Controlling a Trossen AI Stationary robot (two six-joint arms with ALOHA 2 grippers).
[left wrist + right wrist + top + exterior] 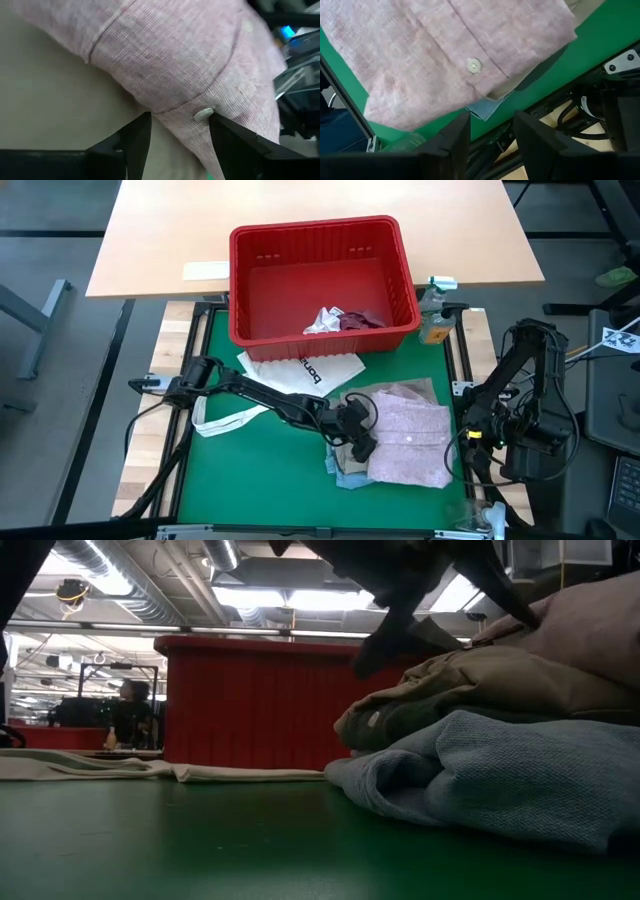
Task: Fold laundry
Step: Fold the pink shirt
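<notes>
Your left gripper (pixel 358 435), jaws open, rests at the pink shirt's (pixel 410 442) left edge; right gripper (pixel 490 137), parked right, holds nothing.

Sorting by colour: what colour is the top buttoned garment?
Mottled pink garment; the right wrist view shows it best.

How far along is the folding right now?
Done: a stack with the pink shirt on top, above beige and light blue garments. In hand: nothing; the left end effector sits open at the shirt's edge. Left: white and maroon pieces in the red basket.
</notes>
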